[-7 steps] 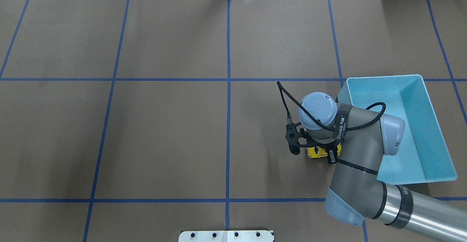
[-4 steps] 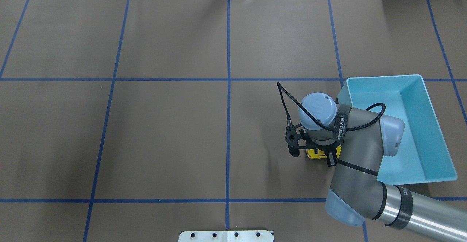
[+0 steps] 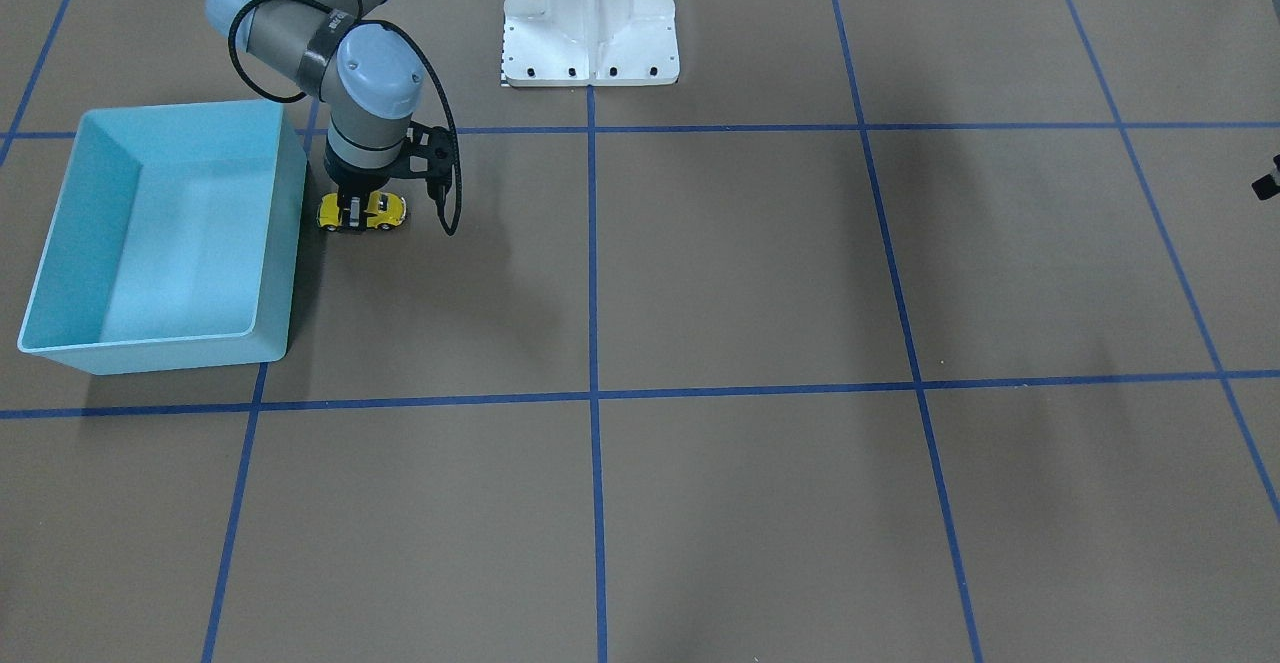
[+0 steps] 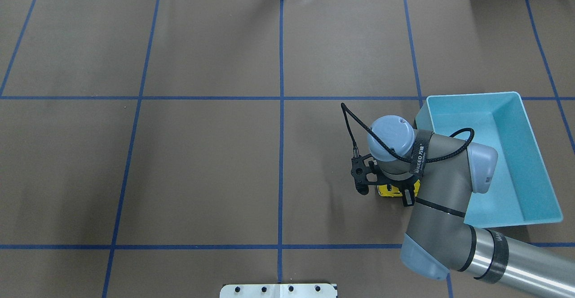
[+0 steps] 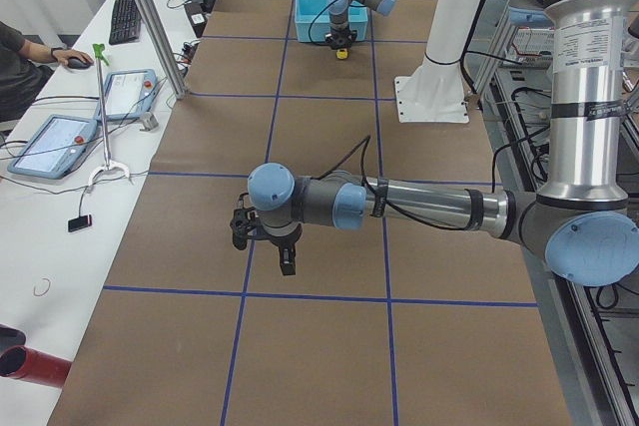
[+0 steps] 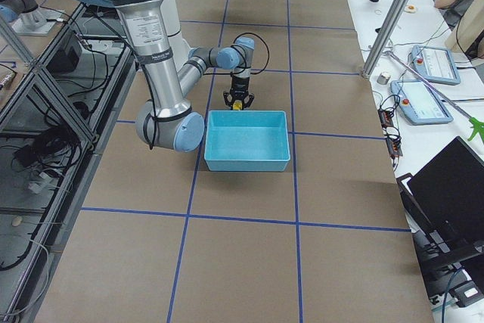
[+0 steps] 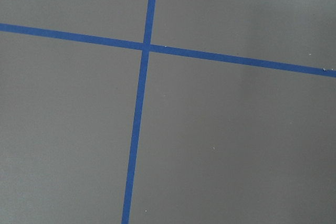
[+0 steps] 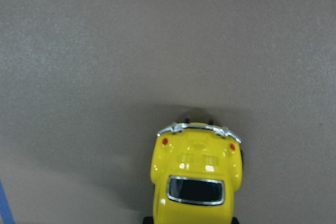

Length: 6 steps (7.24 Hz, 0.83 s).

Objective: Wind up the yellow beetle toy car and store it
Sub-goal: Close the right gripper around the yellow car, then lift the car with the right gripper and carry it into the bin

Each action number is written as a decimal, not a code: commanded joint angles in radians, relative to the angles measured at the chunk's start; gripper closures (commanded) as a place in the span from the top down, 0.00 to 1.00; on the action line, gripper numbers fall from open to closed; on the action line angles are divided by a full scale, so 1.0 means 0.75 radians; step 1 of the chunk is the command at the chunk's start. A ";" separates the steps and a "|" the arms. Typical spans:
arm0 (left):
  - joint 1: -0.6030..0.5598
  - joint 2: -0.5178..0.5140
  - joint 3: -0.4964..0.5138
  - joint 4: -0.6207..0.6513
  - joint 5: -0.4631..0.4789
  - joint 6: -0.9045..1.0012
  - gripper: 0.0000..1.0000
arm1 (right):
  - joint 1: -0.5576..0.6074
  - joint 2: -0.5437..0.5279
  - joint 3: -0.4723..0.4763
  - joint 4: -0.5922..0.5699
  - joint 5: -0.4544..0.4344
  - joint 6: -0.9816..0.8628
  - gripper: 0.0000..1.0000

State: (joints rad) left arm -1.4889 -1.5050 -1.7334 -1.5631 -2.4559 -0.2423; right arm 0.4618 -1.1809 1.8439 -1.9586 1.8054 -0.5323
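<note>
the yellow beetle toy car has smooth, shiny paint with bright spots of light on it. its bumper is shiny silver and its window is dark and glossy. the table cover looks like dull brown paper, a bit grainy up close. the blue lines look like flat tape. the light blue bin is smooth plastic. the arm's tube is shiny metal, and its black cable looks woven.
</note>
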 commanded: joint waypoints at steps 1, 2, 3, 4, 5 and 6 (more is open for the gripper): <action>-0.001 0.000 0.000 0.002 0.000 0.000 1.00 | 0.030 0.008 0.038 -0.027 0.010 -0.004 0.17; -0.001 0.000 0.000 0.000 0.000 0.002 1.00 | 0.085 0.042 0.102 -0.142 0.047 -0.018 0.17; -0.001 0.000 0.002 0.002 0.000 0.002 1.00 | 0.149 0.071 0.161 -0.243 0.047 -0.075 0.17; -0.001 0.000 0.000 0.002 0.000 0.000 1.00 | 0.220 0.077 0.218 -0.317 0.049 -0.134 0.18; -0.001 0.000 0.002 0.002 0.000 0.002 1.00 | 0.298 0.081 0.265 -0.388 0.049 -0.216 0.18; -0.001 0.000 0.002 0.002 0.000 0.000 1.00 | 0.377 0.067 0.282 -0.397 0.045 -0.348 0.18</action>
State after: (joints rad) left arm -1.4895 -1.5048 -1.7323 -1.5617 -2.4559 -0.2416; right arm 0.6696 -1.1252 2.0259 -2.2219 1.8410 -0.6884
